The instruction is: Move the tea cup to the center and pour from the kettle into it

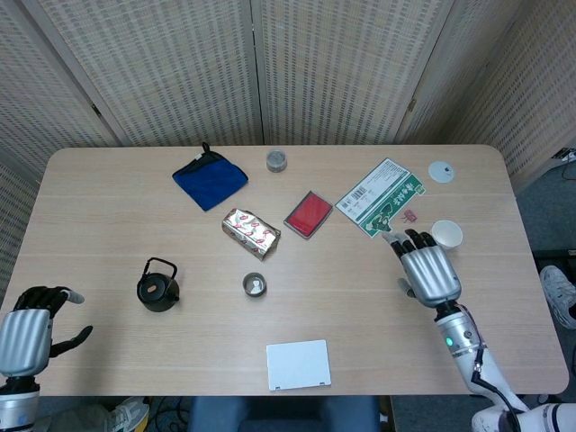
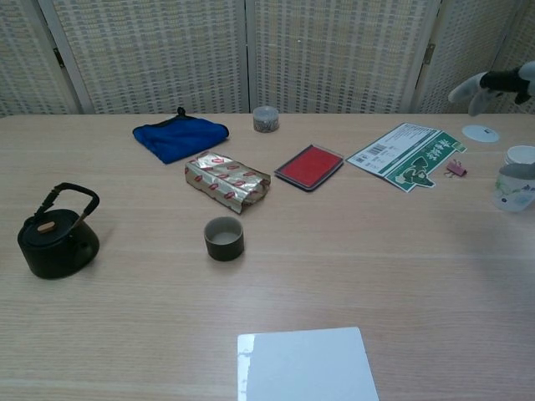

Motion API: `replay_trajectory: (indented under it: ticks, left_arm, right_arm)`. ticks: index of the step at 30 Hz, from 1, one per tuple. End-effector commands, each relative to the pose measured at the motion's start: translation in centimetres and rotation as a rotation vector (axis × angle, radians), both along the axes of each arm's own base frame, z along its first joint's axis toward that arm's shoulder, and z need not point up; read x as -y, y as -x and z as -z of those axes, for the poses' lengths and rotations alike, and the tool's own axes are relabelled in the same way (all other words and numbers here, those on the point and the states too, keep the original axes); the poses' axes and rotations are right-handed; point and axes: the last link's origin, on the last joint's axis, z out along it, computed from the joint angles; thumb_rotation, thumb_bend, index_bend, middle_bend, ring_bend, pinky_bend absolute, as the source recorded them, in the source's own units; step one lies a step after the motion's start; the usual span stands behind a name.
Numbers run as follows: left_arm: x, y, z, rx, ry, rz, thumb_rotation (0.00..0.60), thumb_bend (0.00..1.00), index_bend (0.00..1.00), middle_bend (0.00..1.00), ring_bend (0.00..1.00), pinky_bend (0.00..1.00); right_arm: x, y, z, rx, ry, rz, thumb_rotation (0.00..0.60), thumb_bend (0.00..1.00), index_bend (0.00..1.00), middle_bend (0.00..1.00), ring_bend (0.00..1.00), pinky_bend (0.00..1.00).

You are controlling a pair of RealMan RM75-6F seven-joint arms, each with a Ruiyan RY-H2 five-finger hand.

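The cup (image 1: 255, 285) stands upright near the middle of the desk (image 1: 108, 207), apart from all other items, so it is placed for pouring. The kettle (image 1: 158, 285) sits to its left, untouched, handle up. The left robot hand (image 1: 31, 337) hovers at the desk's near-left edge, fingers apart, empty. The right robot hand (image 1: 428, 273) is off to the right, fingers spread, empty. Judged next step: the left robot hand takes the kettle.

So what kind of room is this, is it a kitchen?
Probably not a kitchen. It looks more like a robot test room or lab: one plain wooden table closed in by woven folding screens, with a black kettle, a tea cup and odd items laid out for practice.
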Motion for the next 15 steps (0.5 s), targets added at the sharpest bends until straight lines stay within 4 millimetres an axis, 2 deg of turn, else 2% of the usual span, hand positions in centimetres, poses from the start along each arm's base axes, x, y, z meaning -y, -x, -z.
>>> replay_trajectory:
  ticks: [1,7,12,14,15]
  left_arm:
    - [-0.6,0.0,0.2,0.007,-0.001,0.013,0.6,0.15,0.45,0.4,0.34,0.21]
    - [-2.2,-0.1,0.7,0.031,0.064,0.028,0.6,0.15,0.4,0.4,0.32,0.21]
    - [-4.6,-0.8,1.4,0.061,0.132,0.072,0.599,0.15,0.36,0.4,0.31,0.2]
    - [-5.6,-1.2,1.7,0.076,0.156,0.093,0.524,0.15,0.36,0.4,0.31,0.19]
    - [-6.2,-1.4,1.9,0.083,0.169,0.105,0.45,0.15,0.36,0.4,0.31,0.18]
  right_arm:
    - [-1.9,2.1,-1.7,0.019,0.035,0.035,0.6,0.21,0.18,0.25,0.14,0.24]
    - [-4.1,5.3,-4.0,-0.004,0.105,0.09,0.6,0.21,0.19,0.25,0.14,0.24]
    - [-5.5,6.7,-4.8,-0.002,0.134,0.125,0.6,0.21,0.19,0.25,0.14,0.24]
    - [-5.8,7.0,-4.9,0.004,0.14,0.132,0.6,0.21,0.19,0.25,0.14,0.24]
    - [-6.0,7.1,-4.9,0.008,0.142,0.136,0.6,0.21,0.19,0.25,0.14,0.24]
